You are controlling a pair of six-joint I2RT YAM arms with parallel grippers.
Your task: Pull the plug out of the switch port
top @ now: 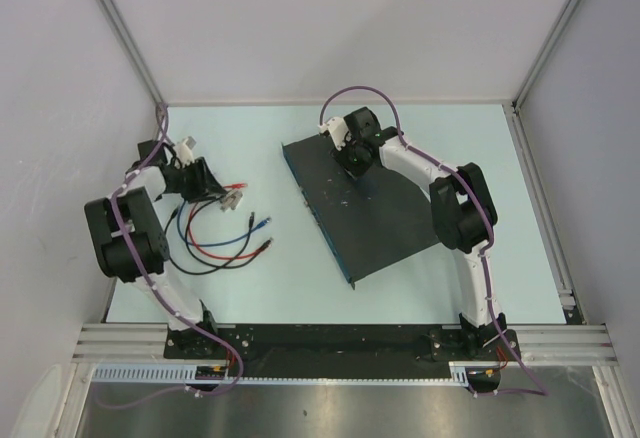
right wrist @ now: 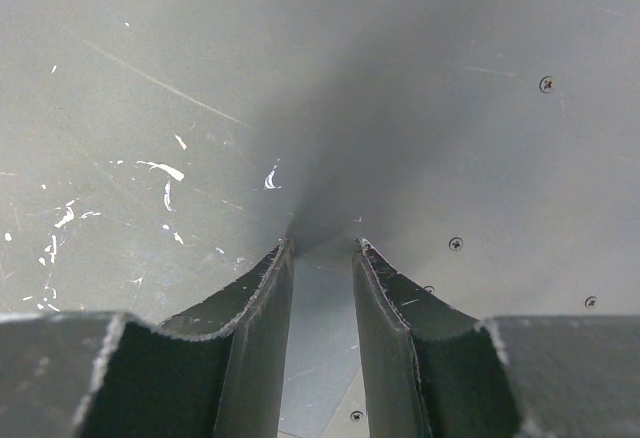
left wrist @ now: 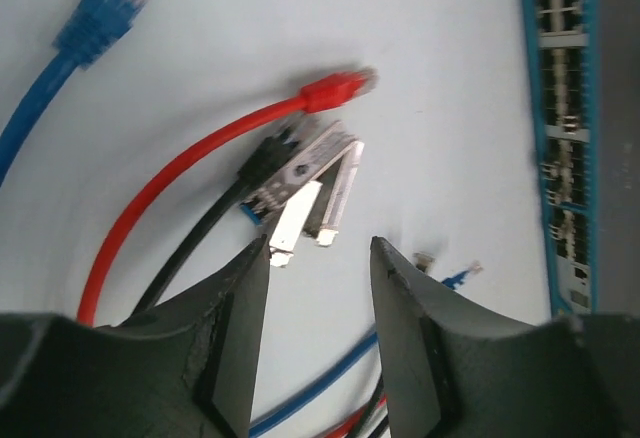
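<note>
Pale blue-green table (top: 300,288) fills the floor of a white-walled booth. On it we see the switch (top: 385,213), lying flat and turned at an angle, with its bluish socket edge facing the left arm's side. We place everything else by the switch.

On top of the switch, near its far corner, the right gripper (right wrist: 320,248) points down at the scuffed black lid. Its fingers (right wrist: 250,318) stand a narrow way apart with nothing between them, and their tips seem to touch the metal. Pale specks mark the lid to one side of them.

Well to the left of the switch, apart from its socket edge, the left gripper (left wrist: 320,258) hangs low over the table. Its jaws stand moderately wide and hold nothing. Just beyond its fingertips lies the plug (left wrist: 312,183), a silver-bodied end on a black cable (left wrist: 200,248). It rests flat on the table, apart from the switch and out of the sockets. We cannot tell whether its near tip touches the finger beside it.

A red cable (left wrist: 335,88) and a blue cable (left wrist: 100,18) lie loose beside the plug, on the same side of the switch. Their ends rest on the table short of the socket edge. A smaller blue connector (left wrist: 455,276) lies between the left gripper and the switch.
</note>
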